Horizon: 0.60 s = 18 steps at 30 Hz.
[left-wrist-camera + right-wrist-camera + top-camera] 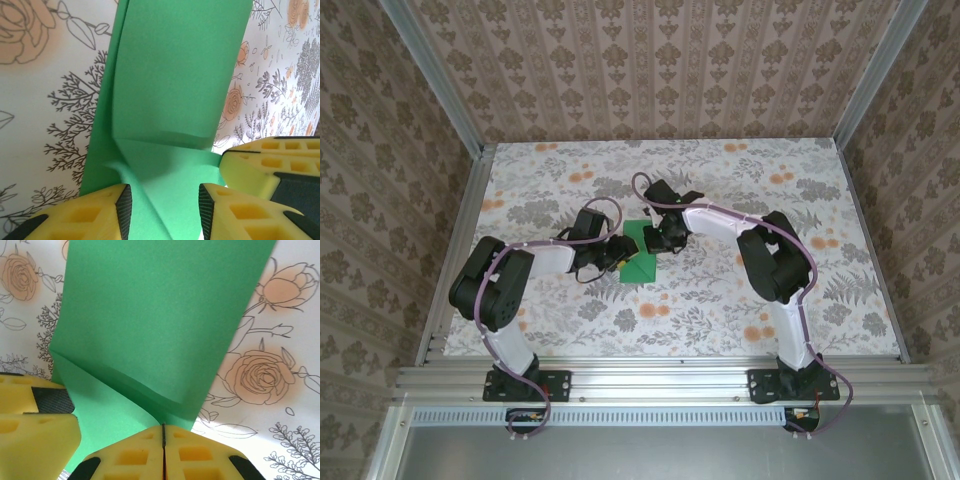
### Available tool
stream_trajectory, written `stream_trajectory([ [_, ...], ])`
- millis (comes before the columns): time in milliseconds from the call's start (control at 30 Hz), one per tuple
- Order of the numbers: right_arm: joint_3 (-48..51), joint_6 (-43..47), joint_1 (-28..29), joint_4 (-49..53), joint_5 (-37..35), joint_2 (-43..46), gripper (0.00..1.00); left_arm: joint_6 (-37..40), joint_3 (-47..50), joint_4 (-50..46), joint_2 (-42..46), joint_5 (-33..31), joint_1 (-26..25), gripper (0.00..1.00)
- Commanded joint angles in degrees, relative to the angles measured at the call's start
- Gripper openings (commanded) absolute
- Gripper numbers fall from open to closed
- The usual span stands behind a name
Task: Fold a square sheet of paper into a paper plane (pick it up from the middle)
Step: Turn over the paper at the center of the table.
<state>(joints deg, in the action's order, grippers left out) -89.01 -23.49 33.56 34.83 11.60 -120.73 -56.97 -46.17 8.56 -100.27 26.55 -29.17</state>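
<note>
The square sheet of paper point(641, 262) lies mid-bench point(740, 300), partly folded, with a crease across it; the left hand point(162, 200) has its fingers spread, the green sheet running between them; the right hand point(163, 435), just right of it, is pressed together, pinching the sheet's folded edge.

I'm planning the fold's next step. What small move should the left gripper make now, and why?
Probably close the left gripper on the green sheet. Its fingers stand apart with a raised, half-creased flap between them, while the right gripper is shut at the sheet's edge, apparently pinching it. A second grip would likely steady the fold.
</note>
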Motion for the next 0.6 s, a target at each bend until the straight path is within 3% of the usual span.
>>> stream_trajectory([
  [0, 1.4, -2.6, -1.0, -0.2, -0.3, -1.4, 0.08, 0.9, 0.7, -1.5, 1.5, -0.1, 0.2, 0.44],
  [567, 3.3, -3.3, -1.3, -1.8, 2.0, -1.9, 0.1, 1.7, -3.7, 1.1, -1.5, 3.1, 0.0, 0.42],
])
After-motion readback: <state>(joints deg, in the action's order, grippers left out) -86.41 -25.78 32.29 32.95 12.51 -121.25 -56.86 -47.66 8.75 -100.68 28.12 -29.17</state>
